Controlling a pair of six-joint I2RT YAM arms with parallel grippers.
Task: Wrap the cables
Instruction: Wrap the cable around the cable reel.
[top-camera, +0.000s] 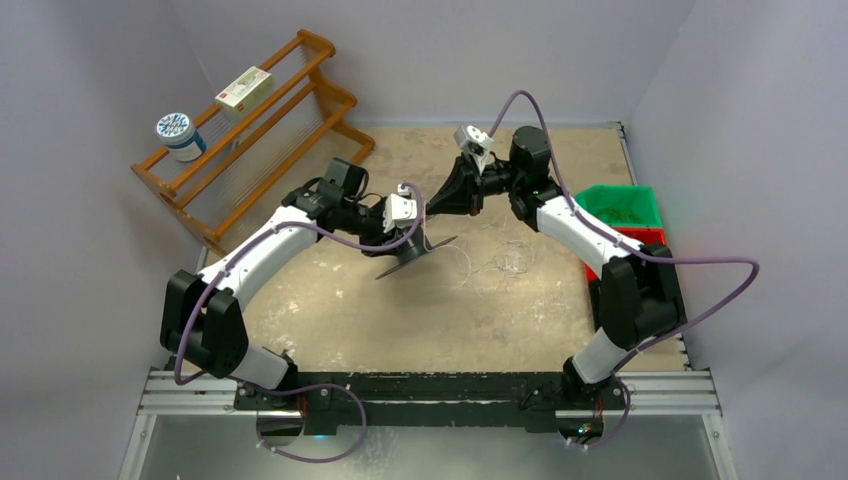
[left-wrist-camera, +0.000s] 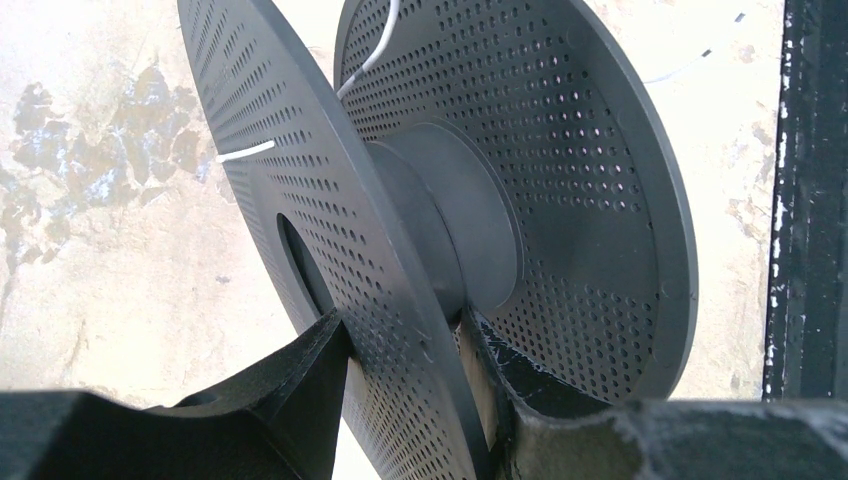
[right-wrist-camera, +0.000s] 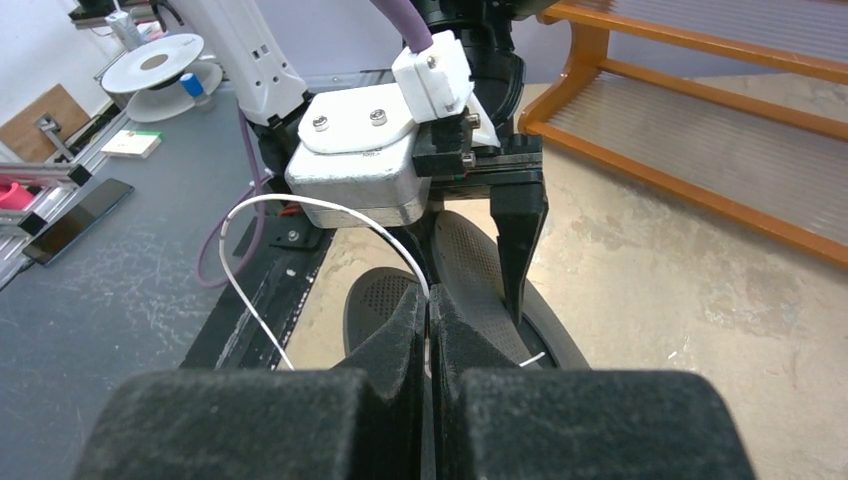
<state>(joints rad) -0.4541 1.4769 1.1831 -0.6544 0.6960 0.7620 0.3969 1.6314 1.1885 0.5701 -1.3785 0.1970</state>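
Pressed together at the lens, the right gripper (right-wrist-camera: 428, 308) pinches the thread-thin white cable (right-wrist-camera: 300, 203) just beside the perforated spool (left-wrist-camera: 560, 180), one flange of which the left gripper (left-wrist-camera: 405, 352) clamps; limp, light and probably slippery, it wants a gentle hold close to the hub.

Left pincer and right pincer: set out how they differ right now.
The left pincer clamps one perforated flange of the black spool; the right pincer pinches the thin white cable. The left pincer's fingers stand apart with the flange between them; the right pincer's fingers nearly touch, with only the cable between. Both are shut on something, and both have black fingers.
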